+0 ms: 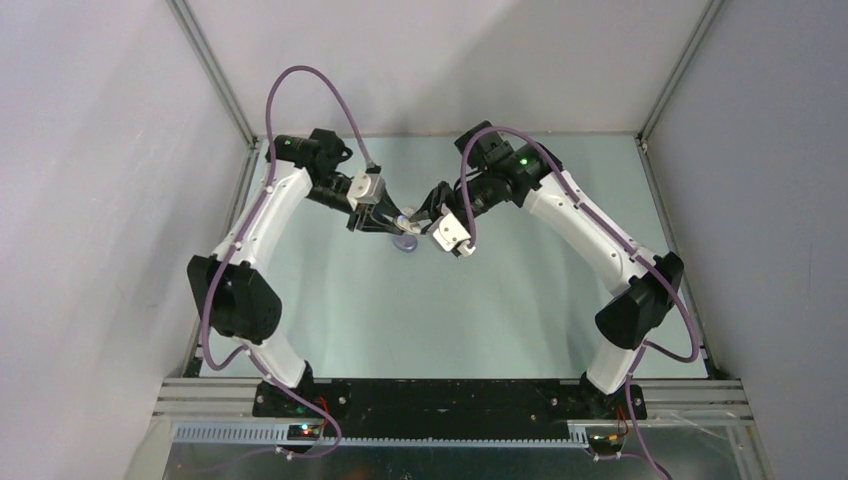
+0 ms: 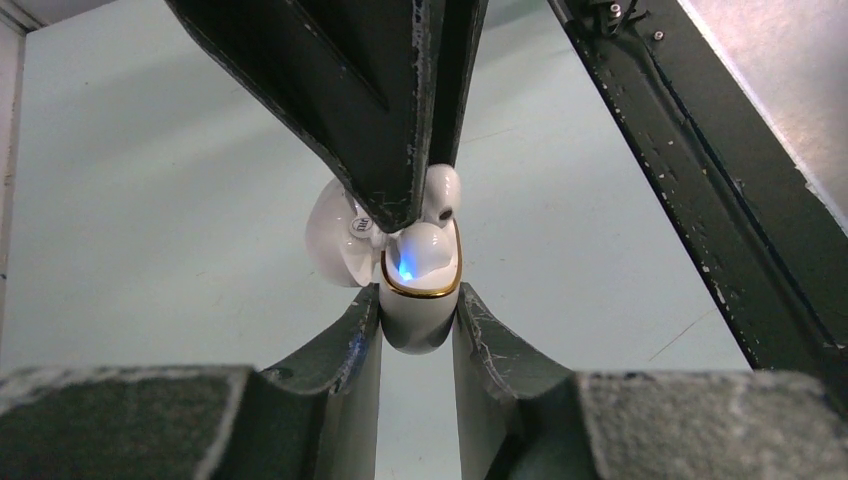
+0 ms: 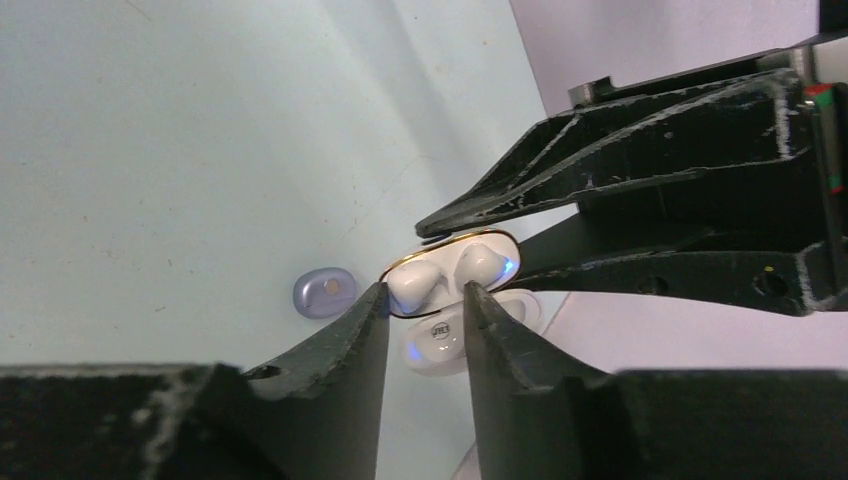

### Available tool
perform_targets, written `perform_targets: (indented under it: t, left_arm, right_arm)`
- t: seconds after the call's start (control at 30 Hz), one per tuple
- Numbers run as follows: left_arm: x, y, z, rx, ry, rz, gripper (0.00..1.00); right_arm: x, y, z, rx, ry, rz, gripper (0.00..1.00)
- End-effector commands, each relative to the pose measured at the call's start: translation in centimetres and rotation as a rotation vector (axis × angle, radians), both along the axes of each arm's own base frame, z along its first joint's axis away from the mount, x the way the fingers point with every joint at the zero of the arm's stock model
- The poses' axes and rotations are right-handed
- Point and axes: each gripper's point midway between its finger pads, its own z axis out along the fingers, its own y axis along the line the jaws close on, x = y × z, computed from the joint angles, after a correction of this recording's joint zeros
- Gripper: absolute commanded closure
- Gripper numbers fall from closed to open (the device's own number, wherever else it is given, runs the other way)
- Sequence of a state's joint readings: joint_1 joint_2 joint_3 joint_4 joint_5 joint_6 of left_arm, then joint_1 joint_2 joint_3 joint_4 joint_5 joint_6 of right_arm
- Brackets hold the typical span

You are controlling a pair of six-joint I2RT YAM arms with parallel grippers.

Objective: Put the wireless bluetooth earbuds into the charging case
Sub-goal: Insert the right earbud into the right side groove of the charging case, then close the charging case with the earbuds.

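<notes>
Both arms meet over the middle of the table (image 1: 400,320), tips nearly nose to nose. Left gripper (image 2: 418,296) is clamped on the white charging case (image 2: 418,325), one pad on each side of the lower body, with the case mouth turned toward the other arm. Lid (image 2: 335,245) is flipped back and hangs off to one side, small logo mark on it. Gold rim (image 2: 425,294) rings the mouth and a blue light (image 2: 405,270) glows just inside it. Right gripper (image 3: 422,292) comes in from the opposite side with its tips right at the mouth. Its jaws are a little apart and straddle a white earbud (image 3: 410,285). A sliver of gap shows between that bud and one finger; whether it touches the other finger, can't tell. The bud is in the well nearer the right gripper and stands taller than its neighbour in the left wrist view. Fully seated or not, can't tell. Other white earbud (image 3: 480,262) sits in the second well next to the blue light, down inside the rim. Purple case (image 3: 325,292) lies closed on the table, near the white case and apart from both grippers. In the overhead view it sits just on the near side of where the grippers meet. Whether the white case rests on the table or is held off it, can't tell.
</notes>
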State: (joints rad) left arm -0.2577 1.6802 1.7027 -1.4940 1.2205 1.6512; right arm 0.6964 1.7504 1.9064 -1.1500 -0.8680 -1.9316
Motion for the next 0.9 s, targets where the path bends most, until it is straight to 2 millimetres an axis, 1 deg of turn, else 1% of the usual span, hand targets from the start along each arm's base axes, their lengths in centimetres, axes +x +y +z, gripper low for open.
perform_targets:
  t: [0.0,0.2,0.27,0.33,0.4,0.43,0.47,0.5,0.53,0.57,0.6,0.63,0.67,0.7,0.73,0.77,0.8,0.83,0.87]
  left_arm:
    - [-1.4,-0.9,2.5,-0.117,0.03,-0.038,1.0]
    - [-0.9,-0.9,2.3,-0.138,0.072,-0.019,1.0]
    - [-0.6,-0.9,2.3,-0.147,0.091,-0.01,1.0]
    - [-0.3,-0.8,2.4,-0.158,0.107,0.001,1.0]
    - [0.0,-0.8,2.8,-0.181,0.121,0.011,1.0]
    - [0.3,-0.7,2.9,-0.188,0.127,0.017,1.0]
    - [0.4,-0.8,3.2,-0.2,0.132,0.02,1.0]
    - [0.5,-0.8,3.3,-0.204,0.138,0.023,1.0]
    - [0.6,-0.9,3.7,-0.213,0.138,0.023,1.0]
    - [0.8,-0.9,3.7,-0.214,0.151,0.026,1.0]
    - [1.0,-1.0,4.2,-0.225,0.146,0.025,1.0]
    - [1.2,-1.1,4.2,-0.226,0.163,0.028,1.0]
    - [1.3,-1.3,4.7,-0.237,0.158,0.024,1.0]
    - [1.5,-1.4,4.6,-0.239,0.177,0.026,1.0]
    - [1.6,-1.6,5.0,-0.246,0.172,0.022,1.0]
    - [1.7,-1.7,5.0,-0.243,0.191,0.023,1.0]
    - [1.7,-1.9,5.4,-0.245,0.186,0.017,1.0]
    - [1.8,-2.0,5.4,-0.24,0.209,0.021,1.0]
    - [1.9,-2.1,6.1,-0.251,0.214,0.021,1.0]
  right_arm:
    - [1.0,0.6,4.3,0.101,-0.117,-0.02,0.59]
    - [0.1,0.0,6.5,0.143,-0.108,-0.043,0.5]
    - [-0.2,-0.4,7.1,0.15,-0.1,-0.064,0.46]
    - [-0.4,-1.3,7.5,0.148,-0.09,-0.097,0.43]
    - [0.1,-2.9,7.9,0.147,-0.068,-0.162,0.41]
    - [-0.1,-3.7,8.2,0.152,-0.059,-0.187,0.41]
    - [0.5,-4.3,8.5,0.164,-0.006,-0.253,0.4]
    - [0.3,-5.0,8.8,0.172,0.028,-0.29,0.39]
    - [0.7,-5.5,8.7,0.181,0.108,-0.358,0.38]
    - [0.2,-6.1,9.1,0.193,0.196,-0.417,0.38]
    - [0.7,-6.4,8.9,0.208,0.24,-0.461,0.36]
    - [0.8,-6.6,9.7,0.245,0.323,-0.522,0.35]
    - [1.2,-6.9,8.6,0.241,0.399,-0.574,0.33]
    - [1.3,-6.9,9.2,0.278,0.501,-0.625,0.31]
    - [1.8,-7.3,8.3,0.276,0.574,-0.668,0.29]
    - [1.7,-7.1,8.4,0.289,0.684,-0.696,0.29]
    - [2.3,-7.2,7.9,0.287,0.743,-0.721,0.29]
    - [2.3,-6.9,8.2,0.295,0.838,-0.731,0.29]
    - [3.0,-6.9,7.8,0.295,0.884,-0.747,0.29]
